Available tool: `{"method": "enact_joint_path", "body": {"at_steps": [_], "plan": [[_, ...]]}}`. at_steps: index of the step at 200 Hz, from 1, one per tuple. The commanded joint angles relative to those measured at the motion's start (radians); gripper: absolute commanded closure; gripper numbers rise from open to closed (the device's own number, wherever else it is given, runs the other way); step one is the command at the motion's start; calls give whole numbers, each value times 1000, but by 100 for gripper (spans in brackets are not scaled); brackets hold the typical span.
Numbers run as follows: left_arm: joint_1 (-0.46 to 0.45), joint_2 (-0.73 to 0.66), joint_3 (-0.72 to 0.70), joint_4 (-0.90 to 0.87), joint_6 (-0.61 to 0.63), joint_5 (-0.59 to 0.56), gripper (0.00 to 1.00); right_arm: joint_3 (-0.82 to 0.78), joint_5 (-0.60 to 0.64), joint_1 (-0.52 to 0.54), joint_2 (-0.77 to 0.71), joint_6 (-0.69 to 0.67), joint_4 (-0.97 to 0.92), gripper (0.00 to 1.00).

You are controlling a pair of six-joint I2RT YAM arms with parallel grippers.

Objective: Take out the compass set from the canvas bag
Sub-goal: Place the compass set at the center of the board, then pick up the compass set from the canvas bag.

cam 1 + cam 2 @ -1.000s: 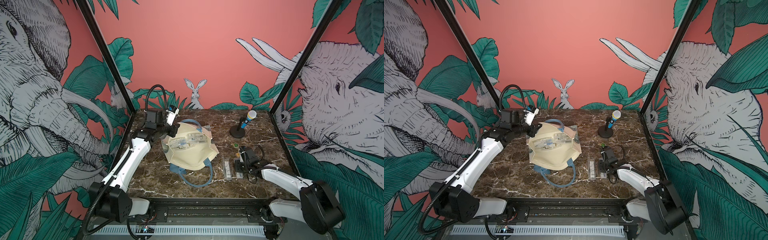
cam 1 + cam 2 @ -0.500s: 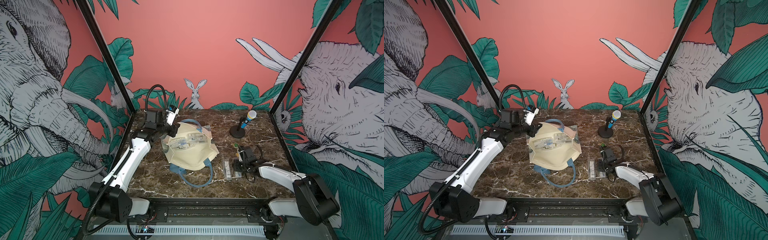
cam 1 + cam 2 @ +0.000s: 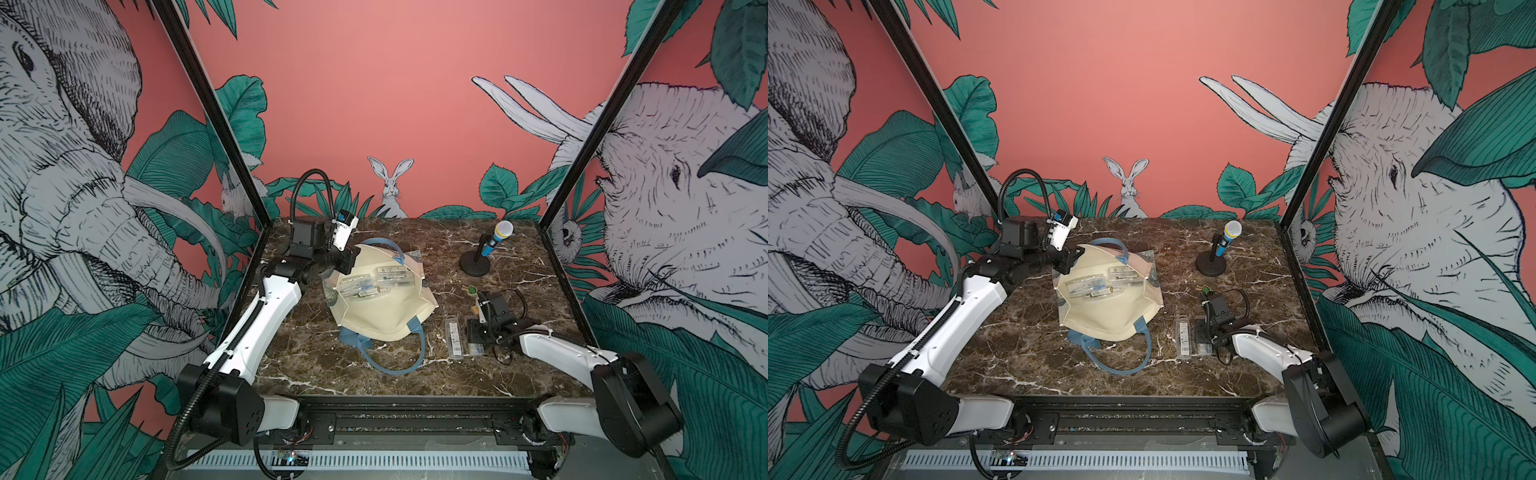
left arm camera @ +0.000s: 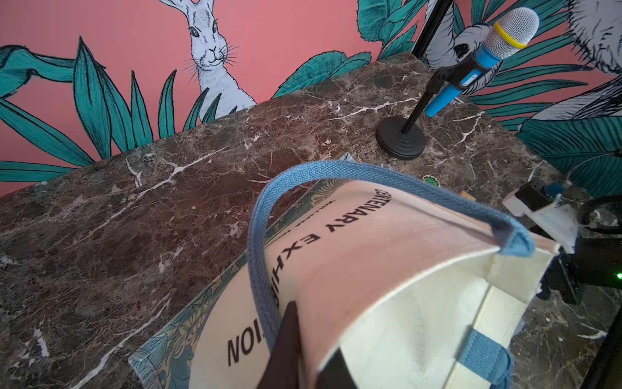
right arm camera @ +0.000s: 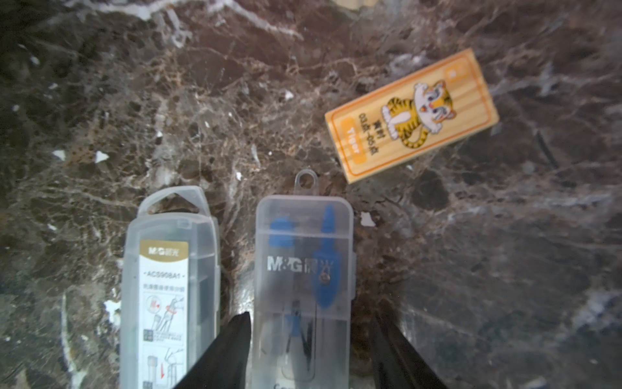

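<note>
Pinches canvas bag (image 3: 386, 307) rim in clamped left gripper (image 4: 309, 350) — straddles compass set (image 5: 303, 266), lying at 4 o'clock from bag, with right gripper (image 5: 311, 323) spread, ungripped.

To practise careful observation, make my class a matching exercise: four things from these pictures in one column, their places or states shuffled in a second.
1. cream canvas bag with blue strap handles
2. clear plastic case holding a blue compass
3. blue microphone with silver mesh head
4. yellow tiger-picture block

A. clipped on a black stand
B. rim pinched by the left gripper
C. lying apart on the brown marble table
D. between the open fingers of the right gripper

Pairs: 1-B, 2-D, 3-A, 4-C
</note>
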Motion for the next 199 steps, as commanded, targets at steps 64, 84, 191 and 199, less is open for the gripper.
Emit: {"method": "enact_joint_path", "body": {"at_steps": [64, 84, 191, 199], "plan": [[-11, -63, 13, 60, -14, 49, 100, 328, -85, 211, -213, -490, -198, 48], [-16, -65, 13, 58, -12, 47, 100, 390, -112, 288, -217, -647, -191, 50], [-26, -63, 22, 49, -7, 52, 100, 732, -71, 519, 237, -1208, -200, 55], [-28, -65, 25, 43, -5, 52, 100, 744, -43, 522, 270, -1217, -206, 57]]}}
